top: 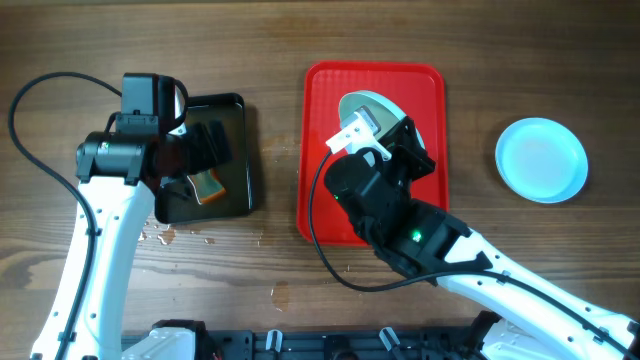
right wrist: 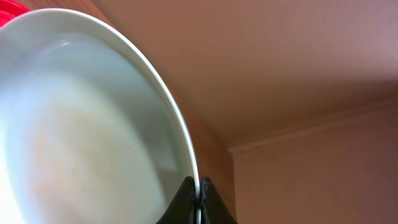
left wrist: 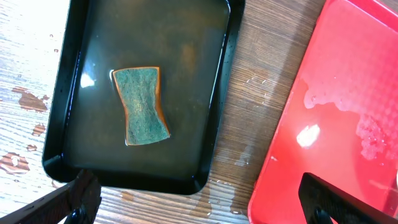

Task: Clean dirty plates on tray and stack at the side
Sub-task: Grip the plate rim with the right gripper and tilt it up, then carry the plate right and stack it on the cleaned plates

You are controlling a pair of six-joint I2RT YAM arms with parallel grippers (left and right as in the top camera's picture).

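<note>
A plate (top: 368,108) is clamped by its rim in the right gripper (right wrist: 199,201), tilted steeply above the red tray (top: 320,150); the left gripper (left wrist: 205,200) is spread wide over a sponge (left wrist: 142,106).

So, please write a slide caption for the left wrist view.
Open left gripper above a green sponge lying in the liquid-filled black tray; the red tray sits alongside.

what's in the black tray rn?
A green-topped sponge lies flat in shallow murky liquid in the black tray. The left wrist view shows nothing else inside. Whatever is under the sponge is hidden.
</note>
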